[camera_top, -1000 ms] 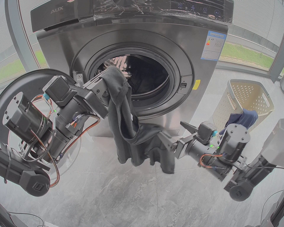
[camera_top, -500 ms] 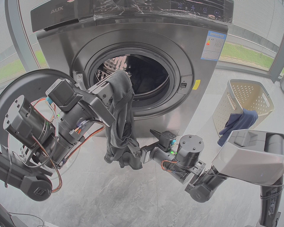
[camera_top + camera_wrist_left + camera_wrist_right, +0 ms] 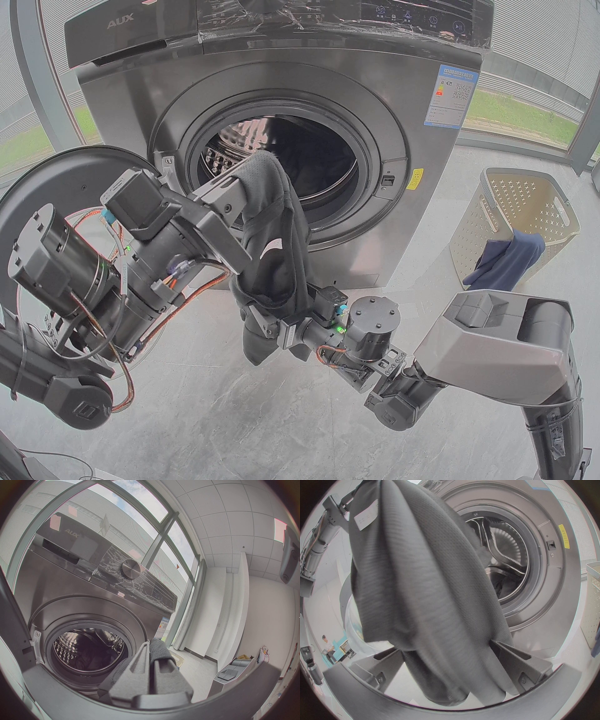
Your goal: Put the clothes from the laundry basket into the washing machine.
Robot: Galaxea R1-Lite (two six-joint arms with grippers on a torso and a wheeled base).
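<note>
A dark grey garment [image 3: 275,250] hangs from my left gripper [image 3: 244,181], which is shut on its top edge just in front of the washing machine's open drum [image 3: 300,156]. In the left wrist view the fingers [image 3: 137,670] are pressed together with cloth [image 3: 157,648] pinched between them. My right gripper [image 3: 265,320] sits low around the garment's lower part. Its fingers [image 3: 518,661] stand wide apart, open, with the grey cloth [image 3: 425,589] draped down between them. Dark clothes lie inside the drum [image 3: 503,586].
The round door [image 3: 56,181] stands swung open on the left behind my left arm. A beige laundry basket [image 3: 531,200] stands on the floor to the right of the machine, with a blue garment [image 3: 506,259] hanging over its front rim. Grey tiled floor [image 3: 219,412] lies below.
My right arm has swung left and in under my left gripper, gathering the garment's spread lower part into a bunch. The left gripper has shifted slightly right, still holding the cloth.
</note>
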